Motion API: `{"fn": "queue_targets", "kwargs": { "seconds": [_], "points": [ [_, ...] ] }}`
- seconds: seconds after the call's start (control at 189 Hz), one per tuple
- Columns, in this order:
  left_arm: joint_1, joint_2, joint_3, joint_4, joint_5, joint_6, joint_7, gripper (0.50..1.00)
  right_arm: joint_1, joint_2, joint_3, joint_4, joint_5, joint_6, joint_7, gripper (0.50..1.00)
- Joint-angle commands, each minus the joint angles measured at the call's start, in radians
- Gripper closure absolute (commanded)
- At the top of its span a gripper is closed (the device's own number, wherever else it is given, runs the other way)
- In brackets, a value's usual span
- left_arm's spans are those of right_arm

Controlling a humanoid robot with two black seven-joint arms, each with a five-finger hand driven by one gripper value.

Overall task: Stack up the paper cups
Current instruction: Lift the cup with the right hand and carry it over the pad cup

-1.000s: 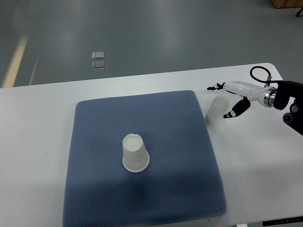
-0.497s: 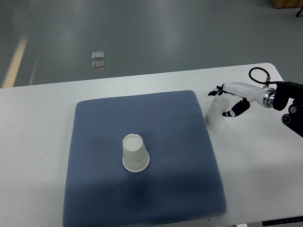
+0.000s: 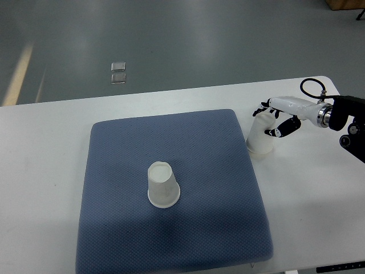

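Paper cups unprinted, one (image 3: pixel 260 137) in right hand (image 3: pixel 277 119), other (image 3: pixel 162 184) on pad (image 3: pixel 211 188)

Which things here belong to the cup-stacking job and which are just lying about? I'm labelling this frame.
For the job:
- paper cup on the blue mat
- paper cup beside the mat
- right hand, closing around that cup

Just there:
- blue mat
- white table
- small clear squares on the floor

mat (image 3: pixel 205 228): on table (image 3: pixel 45 171)
centre cup (image 3: pixel 163 184): upside down on mat
second cup (image 3: pixel 260 137): just right of mat, on table
right hand (image 3: pixel 276 119): around second cup
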State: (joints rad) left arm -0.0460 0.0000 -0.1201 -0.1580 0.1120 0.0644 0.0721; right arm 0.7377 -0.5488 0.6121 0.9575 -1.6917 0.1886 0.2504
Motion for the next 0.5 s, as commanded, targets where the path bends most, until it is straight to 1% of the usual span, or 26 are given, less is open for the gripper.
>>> {"fn": "queue_targets", "kwargs": {
  "seconds": [0.0, 0.185, 0.254, 0.37, 0.492],
  "points": [
    [0.0, 0.0, 0.0, 0.0, 0.0, 0.0, 0.0, 0.5, 0.023, -0.007, 0.003, 0.006, 0.01, 0.002, 0.001, 0.973],
    [0.0, 0.0, 0.0, 0.0, 0.0, 0.0, 0.0, 0.5, 0.091, -0.04, 0.005, 0.046, 0.038, 0.02, 0.015, 0.975],
    [0.0, 0.0, 0.0, 0.0, 0.0, 0.0, 0.0, 0.5, 0.124, -0.069, 0.006, 0.083, 0.076, 0.046, 0.015, 0.975],
    [0.0, 0.0, 0.0, 0.0, 0.0, 0.0, 0.0, 0.5, 0.187, -0.12, 0.009, 0.185, 0.194, 0.121, 0.013, 0.985],
    [0.0, 0.0, 0.0, 0.0, 0.0, 0.0, 0.0, 0.5, 0.224, -0.161, 0.009, 0.322, 0.287, 0.155, 0.004, 0.989]
  ]
}}
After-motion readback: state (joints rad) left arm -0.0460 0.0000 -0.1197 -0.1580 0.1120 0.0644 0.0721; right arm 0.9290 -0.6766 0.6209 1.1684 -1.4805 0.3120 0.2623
